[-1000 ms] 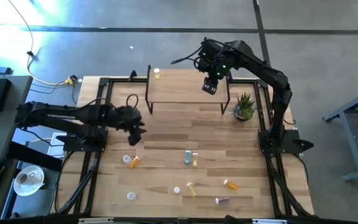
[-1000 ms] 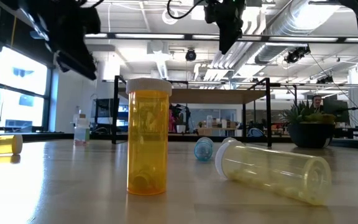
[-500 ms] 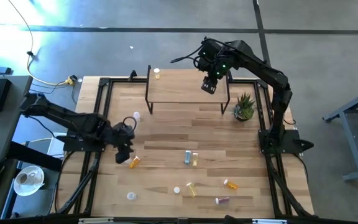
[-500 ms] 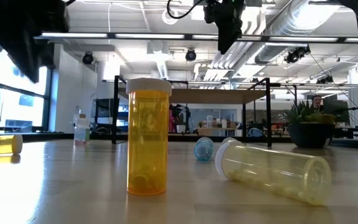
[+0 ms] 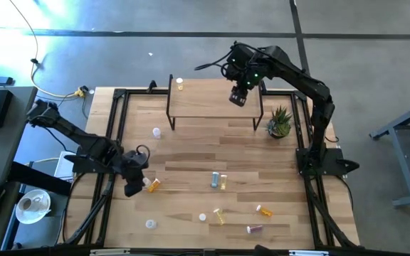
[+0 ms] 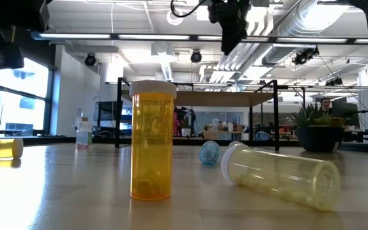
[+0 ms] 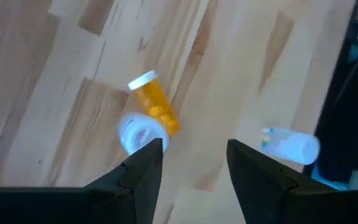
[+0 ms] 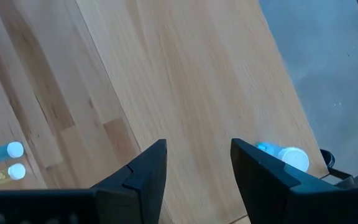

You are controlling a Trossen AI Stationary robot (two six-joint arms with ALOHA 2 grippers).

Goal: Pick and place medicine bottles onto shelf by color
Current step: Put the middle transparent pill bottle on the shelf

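Left gripper (image 5: 134, 186) low and open; right gripper (image 5: 237, 98) raised, open.

The counter (image 5: 191, 153) is pale wood in planks, some strips lighter and some tan, framed in black. The shelf (image 5: 212, 99) has the same light wooden top on thin black legs. Both arms are dark, nearly black, and so are the left gripper (image 7: 191, 171) and the right gripper (image 8: 197, 171).

An amber bottle (image 6: 152, 140) with a white cap stands close by. Beside it lies a pale yellow bottle (image 6: 280, 174), also white-capped. An orange bottle (image 7: 155, 109) wears a white cap too. A clear bottle (image 7: 291, 146) shows a touch of blue. The plant (image 5: 280, 122) is green and spiky.
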